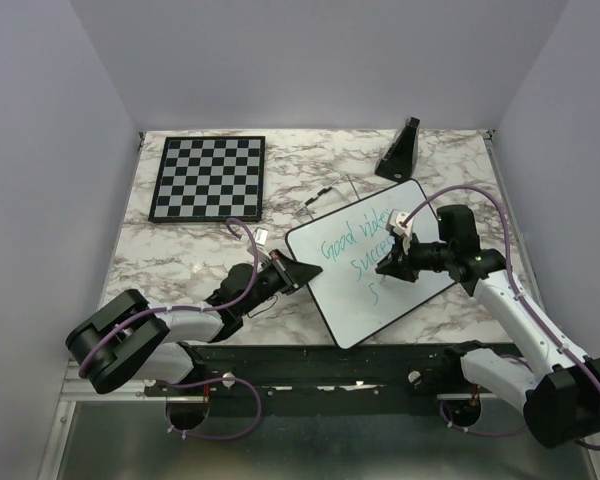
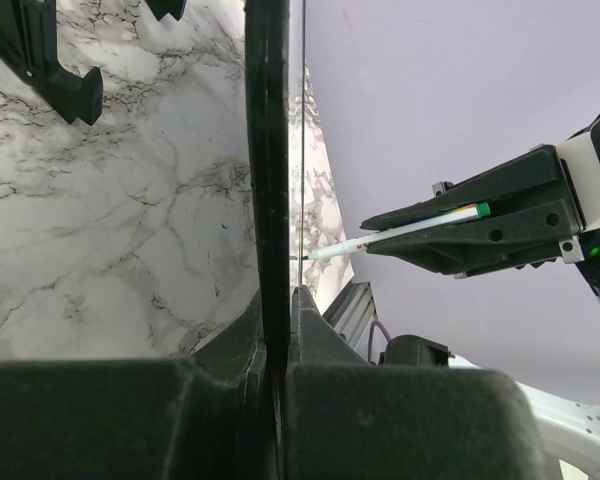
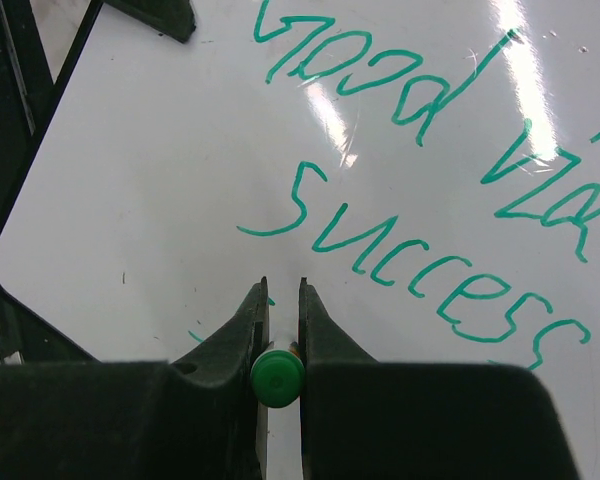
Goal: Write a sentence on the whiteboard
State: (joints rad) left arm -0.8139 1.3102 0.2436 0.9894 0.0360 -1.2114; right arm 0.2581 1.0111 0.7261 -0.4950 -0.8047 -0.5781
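right end effector (image 3: 282, 288): pinching a marker (image 3: 277, 380), green butt end between the fingers, tip at the board face
left end effector (image 2: 278, 300): clamped on the whiteboard's (image 1: 380, 312) black rim, left edge
whiteboard: white, rounded corners, thin black rim; askew on the marble table (image 1: 180, 262), near-right, between the arms
sentence (image 1: 360, 250): teal-green handwriting, "Good vibes" over "Success", third line just a stroke or two
further back: chessboard (image 1: 208, 177) left, black stand (image 1: 398, 150) right

sentence (image 3: 420, 280): top line's second word cut off by right edge; third line hidden behind right gripper (image 3: 281, 290) | marker (image 3: 277, 379): only green end seen, tip hidden in right wrist view | whiteboard (image 2: 268, 150): edge-on in left wrist view, face hidden | small items (image 1: 325, 192) beside whiteboard: too small to tell
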